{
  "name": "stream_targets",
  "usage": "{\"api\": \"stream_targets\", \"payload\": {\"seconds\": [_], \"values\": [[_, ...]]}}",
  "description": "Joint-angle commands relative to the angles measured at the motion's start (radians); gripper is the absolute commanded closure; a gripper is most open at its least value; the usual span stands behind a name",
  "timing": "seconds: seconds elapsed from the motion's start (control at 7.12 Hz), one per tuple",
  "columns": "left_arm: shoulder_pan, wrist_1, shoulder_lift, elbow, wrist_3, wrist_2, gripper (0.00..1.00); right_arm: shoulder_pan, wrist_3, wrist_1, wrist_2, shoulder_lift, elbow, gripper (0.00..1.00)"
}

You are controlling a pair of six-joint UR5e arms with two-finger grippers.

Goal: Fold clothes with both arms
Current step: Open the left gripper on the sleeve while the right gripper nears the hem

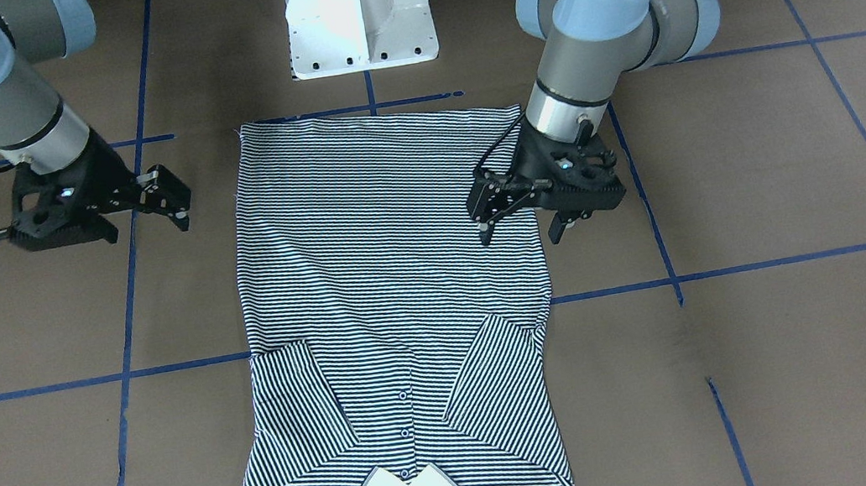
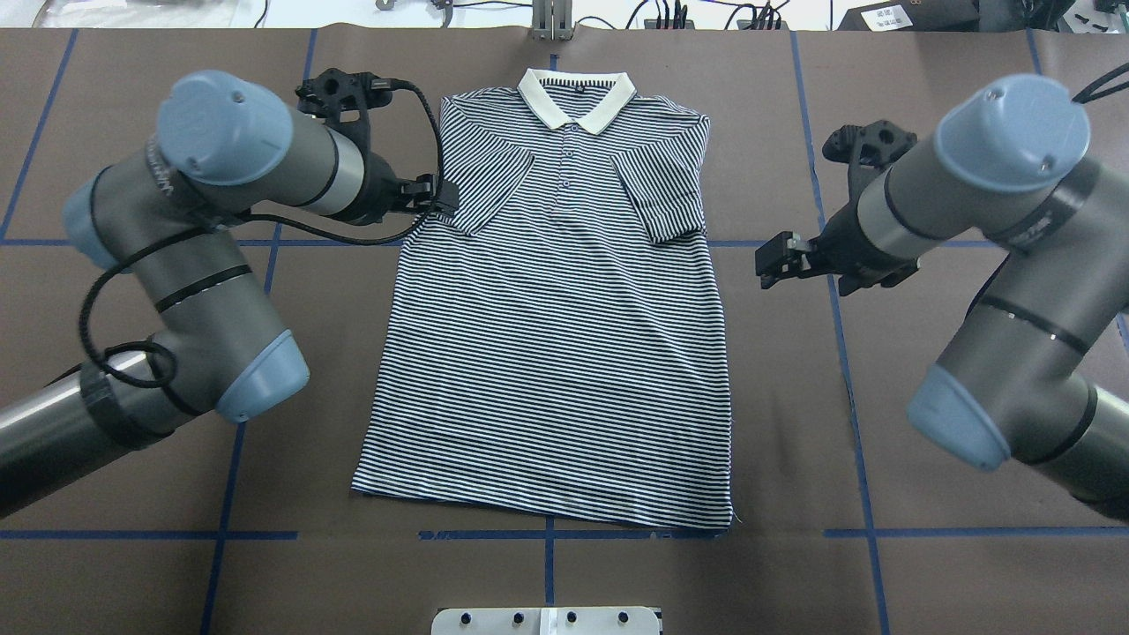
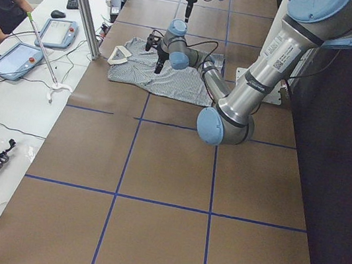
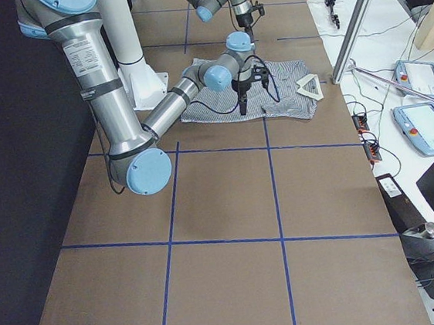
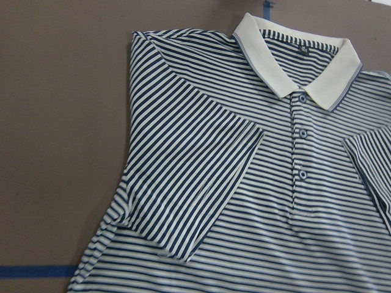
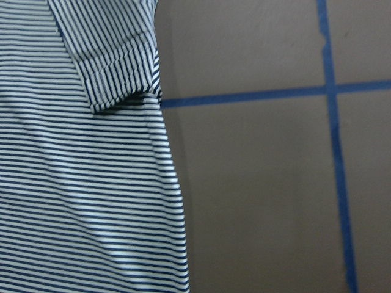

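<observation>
The left tool [image 1: 520,232] hangs with its 2 fingers set well apart, pointing down over the side edge of the polo shirt [image 2: 556,335], just below the folded sleeve on that side. Nothing sits between the fingers, and their tips are held well above the cloth. The right tool [image 1: 168,200] is also spread wide and carries nothing. It hovers over bare worktop [image 2: 882,397], just beside the opposite edge of the shirt and clear of it.

There is 1 shirt, lying flat and face up in the middle of the worktop. Its white collar [image 2: 575,95] is at the far end from the robot and its hem is at the near end. Both of its 2 short sleeves [image 5: 195,183] are turned in over the chest, so the sides run nearly straight. Below the collar I count 3 small buttons [image 5: 299,131] in a row down the placket.

2 arms reach in, the left arm [image 2: 220,159] and the right arm [image 2: 970,176], 1 from each side of the shirt, each ending in 1 tool. Between them, at the robot's end, stands 1 white pedestal [image 1: 358,12]. Blue tape lines [image 1: 783,259] cross the brown surface in a grid, and the hem lies just short of 1 of them.
</observation>
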Motion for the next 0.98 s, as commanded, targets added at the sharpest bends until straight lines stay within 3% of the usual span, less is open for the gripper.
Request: {"api": "stream_targets", "payload": {"seconds": [0.0, 0.14, 0.84], "values": [[-0.006, 0.026, 0.074, -0.117, 0.023, -0.002, 0.0, -0.253, 0.29, 0.152, -0.199, -0.061, 0.022, 0.0], [-0.004, 0.025, 0.08, -0.123, 0.013, -0.002, 0.0, -0.348, 0.351, 0.149, -0.306, -0.068, 0.023, 0.0], [-0.003, 0.023, 0.081, -0.126, 0.01, 0.0, 0.0, -0.472, 0.455, 0.062, -0.334, -0.1, 0.025, 0.0]]}}
